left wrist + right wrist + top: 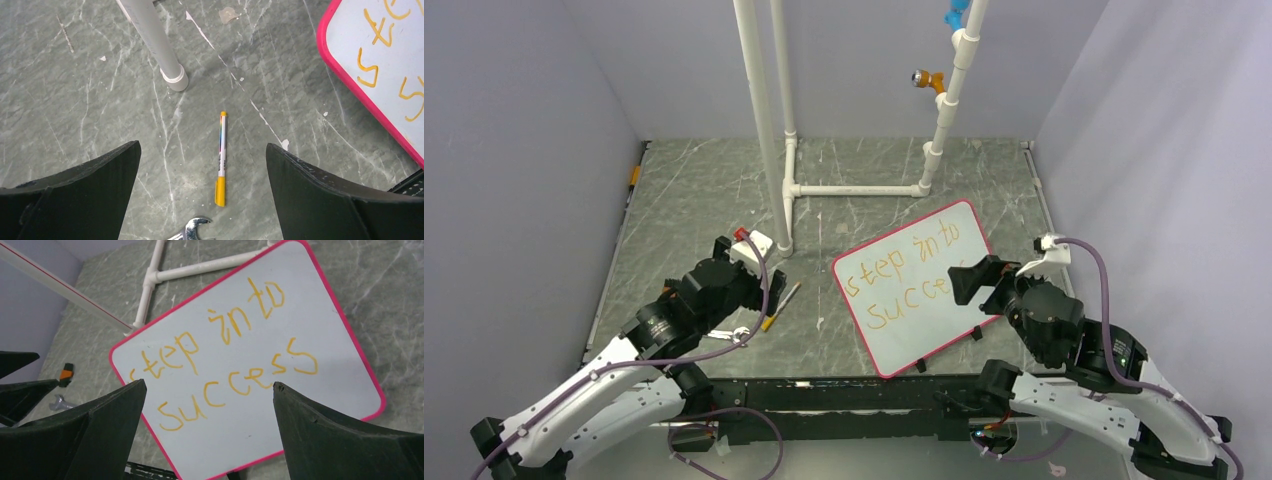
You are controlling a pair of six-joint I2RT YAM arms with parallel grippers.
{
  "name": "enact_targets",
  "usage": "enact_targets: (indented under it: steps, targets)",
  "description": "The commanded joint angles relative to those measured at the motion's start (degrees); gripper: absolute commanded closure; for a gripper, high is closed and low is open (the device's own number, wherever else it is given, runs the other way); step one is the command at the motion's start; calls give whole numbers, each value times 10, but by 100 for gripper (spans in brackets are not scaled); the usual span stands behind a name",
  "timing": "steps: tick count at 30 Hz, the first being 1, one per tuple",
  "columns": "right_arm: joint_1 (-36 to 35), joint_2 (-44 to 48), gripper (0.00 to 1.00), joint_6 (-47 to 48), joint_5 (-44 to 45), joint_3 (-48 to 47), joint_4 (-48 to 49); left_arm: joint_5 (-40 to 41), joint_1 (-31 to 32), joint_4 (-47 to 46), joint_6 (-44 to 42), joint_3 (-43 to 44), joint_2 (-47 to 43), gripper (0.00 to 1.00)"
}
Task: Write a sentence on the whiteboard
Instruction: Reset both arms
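The whiteboard (924,320), white with a red-pink rim, lies tilted on the table right of centre. The sentence (911,262) is in orange-yellow letters; in the right wrist view it (226,330) reads "step into" over "success". My right gripper (986,284) hovers open and empty over the board's (320,320) right side. My left gripper (754,290) is open and empty above a capped yellow marker (221,159) that lies on the table between its fingers. The board's rim (345,80) shows at the right of the left wrist view.
A white PVC pipe frame (769,130) stands behind the board, one foot (175,80) just beyond the marker (781,304). A steel wrench (192,230) lies by the marker's cap end. Grey walls close in the table on three sides.
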State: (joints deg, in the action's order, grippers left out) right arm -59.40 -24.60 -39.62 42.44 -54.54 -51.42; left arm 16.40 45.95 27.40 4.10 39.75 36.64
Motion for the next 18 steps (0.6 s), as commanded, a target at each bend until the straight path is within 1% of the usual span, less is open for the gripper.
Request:
enact_targets:
  steps: [1, 9, 18]
  targets:
    - [-2, 17, 0, -31, 17, 8, -33, -11, 1, -42, -7, -4, -8, 1]
    - [-1, 39, 0, -19, 32, 12, -32, -2, 1, -50, -20, -10, -18, 1]
    - [0, 13, 0, -15, 43, 2, -41, -1, 2, -51, -23, -10, -17, 1]
